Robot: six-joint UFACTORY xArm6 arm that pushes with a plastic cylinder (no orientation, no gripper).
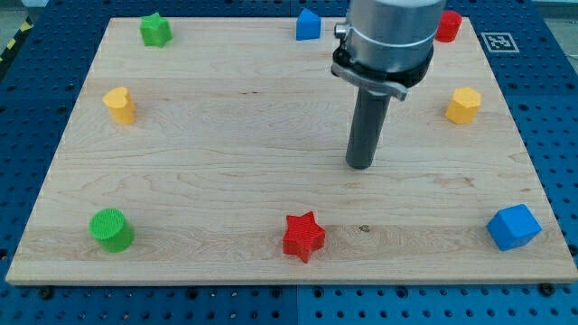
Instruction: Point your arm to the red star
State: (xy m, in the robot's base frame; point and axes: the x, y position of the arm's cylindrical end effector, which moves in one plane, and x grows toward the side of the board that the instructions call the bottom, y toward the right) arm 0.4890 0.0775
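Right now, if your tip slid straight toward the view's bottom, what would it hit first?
Probably nothing: my tip would likely pass just to the view's right of the red star, though depth makes that narrow gap uncertain.

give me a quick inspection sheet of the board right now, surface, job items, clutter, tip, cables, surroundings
surface: wooden board, light grain, lying flat.
job's things: red star near the view's bottom edge, centre, standing free.
clutter: green star top left; yellow heart left; green cylinder bottom left; blue house-shaped block top centre; red block top right, partly hidden by the arm; yellow hexagon right; blue cube bottom right.
claw: none fitted; my tip sits on bare board, up and to the right of the red star, apart from it.
cables: nothing seen.
surroundings: blue perforated table; black-and-white marker tag top right.
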